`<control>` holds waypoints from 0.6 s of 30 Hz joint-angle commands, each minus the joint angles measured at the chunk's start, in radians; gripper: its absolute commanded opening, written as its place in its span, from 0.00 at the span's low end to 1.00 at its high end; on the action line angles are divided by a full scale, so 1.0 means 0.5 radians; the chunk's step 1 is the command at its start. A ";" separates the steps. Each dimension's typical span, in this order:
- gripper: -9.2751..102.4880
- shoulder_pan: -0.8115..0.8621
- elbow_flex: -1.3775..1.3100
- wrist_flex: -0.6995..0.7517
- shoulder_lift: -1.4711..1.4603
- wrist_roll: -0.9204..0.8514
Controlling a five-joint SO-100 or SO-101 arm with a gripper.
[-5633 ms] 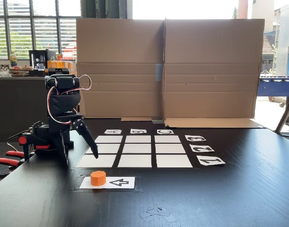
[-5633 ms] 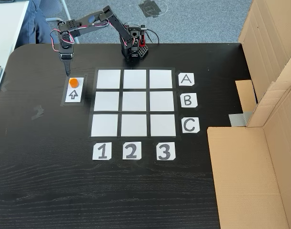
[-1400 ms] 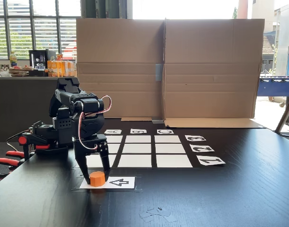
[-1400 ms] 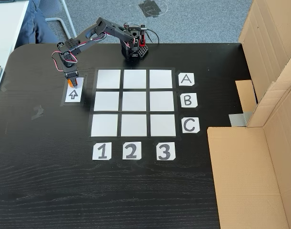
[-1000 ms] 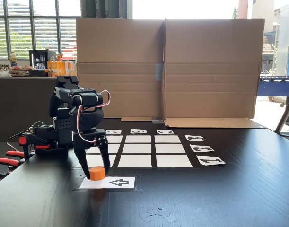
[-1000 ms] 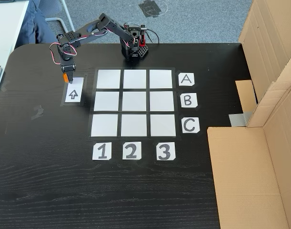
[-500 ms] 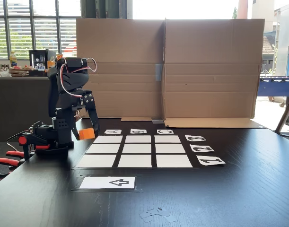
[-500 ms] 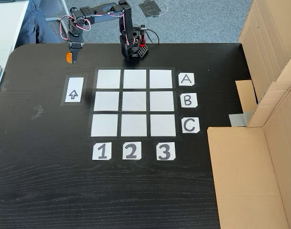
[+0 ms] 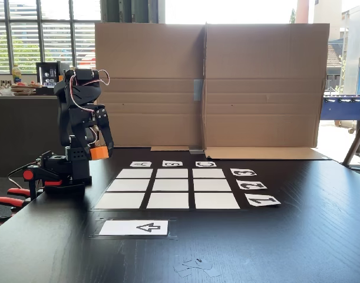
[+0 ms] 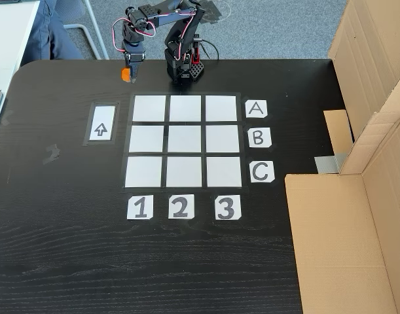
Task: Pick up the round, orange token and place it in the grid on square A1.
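Above the far-left part of the black table [image 10: 62,248], close to the arm's base [image 10: 182,69], the gripper [image 10: 127,74] hangs in the air with the token [image 10: 125,74] pinched between its two fingers. In the low fixed view the same gripper [image 9: 98,151] points downward and the token [image 9: 98,153] sits at the fingertips, raised clear of the tabletop, with the arm folded upright over its base [image 9: 53,171].

From above, the grid [image 10: 184,141] lies flat and bare, nine white squares split by black gaps. Square A1 [image 10: 149,108] is the corner square in line with the A card [image 10: 256,108] and the 1 card [image 10: 139,207]; the token hangs beyond that corner, toward the table's far edge, well apart from the square. In the low view, square A1 [image 9: 135,174] is the near-left square of the grid [image 9: 169,188], near the arm.

The arrow card [image 10: 101,123] lies left of the grid in the view from above, nothing on it; in the low view the arrow card [image 9: 134,227] sits nearest the camera.

Cardboard panels [image 9: 209,85] stand behind the table. Red-handled clamps [image 9: 9,197] grip the table edge by the base.
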 commanded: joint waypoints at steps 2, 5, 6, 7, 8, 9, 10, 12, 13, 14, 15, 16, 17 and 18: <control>0.15 -0.074 0.267 -0.015 0.209 -0.067; 0.15 -0.120 0.423 -0.040 0.258 -0.092; 0.15 -0.138 0.463 -0.061 0.255 -0.095; 0.15 -0.160 0.500 -0.083 0.242 -0.095; 0.15 -0.172 0.531 -0.101 0.218 -0.098; 0.15 -0.187 0.549 -0.126 0.184 -0.101; 0.15 -0.196 0.565 -0.160 0.144 -0.104; 0.15 -0.202 0.583 -0.245 0.046 -0.104; 0.15 -0.209 0.592 -0.298 -0.003 -0.104; 0.16 -0.212 0.598 -0.347 -0.058 -0.104; 0.16 -0.218 0.601 -0.399 -0.117 -0.104; 0.16 -0.221 0.601 -0.442 -0.169 -0.104; 0.16 -0.230 0.601 -0.482 -0.218 -0.104; 0.16 -0.236 0.601 -0.518 -0.267 -0.104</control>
